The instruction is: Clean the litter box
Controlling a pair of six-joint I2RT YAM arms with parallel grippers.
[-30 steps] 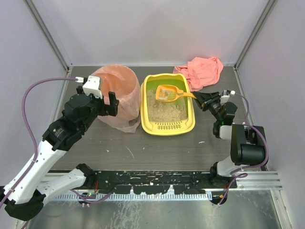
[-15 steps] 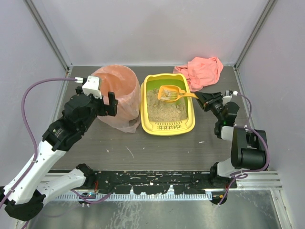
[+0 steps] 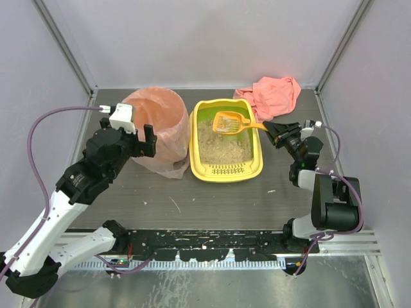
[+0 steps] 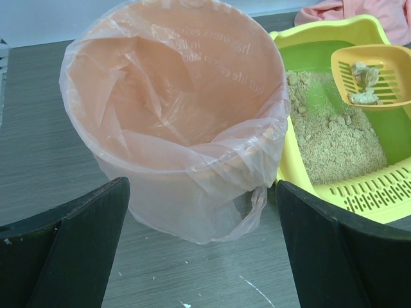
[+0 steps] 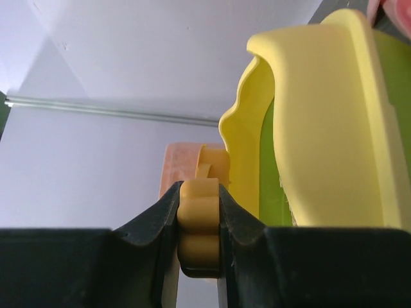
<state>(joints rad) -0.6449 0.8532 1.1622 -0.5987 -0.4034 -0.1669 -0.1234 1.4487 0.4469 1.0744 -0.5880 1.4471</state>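
Note:
The yellow litter box (image 3: pixel 226 168), green inside with beige litter, sits mid-table; it also shows in the left wrist view (image 4: pixel 385 196) and the right wrist view (image 5: pixel 321 128). My right gripper (image 3: pixel 275 131) is shut on the handle of an orange slotted scoop (image 3: pixel 226 122), held over the box's far end with clumps in it (image 4: pixel 363 76). In the right wrist view the handle (image 5: pixel 200 224) is pinched between the fingers. My left gripper (image 3: pixel 149 138) is open and empty, facing the round bin lined with a pink bag (image 3: pixel 160 122), which fills the left wrist view (image 4: pixel 173 115).
A pink cloth (image 3: pixel 273 95) lies at the back right, behind the right gripper. Grey walls close in the table on three sides. White specks dot the dark table top (image 3: pixel 192 202) in front of the box.
The scoop has hardly moved. The left gripper has edged a little left.

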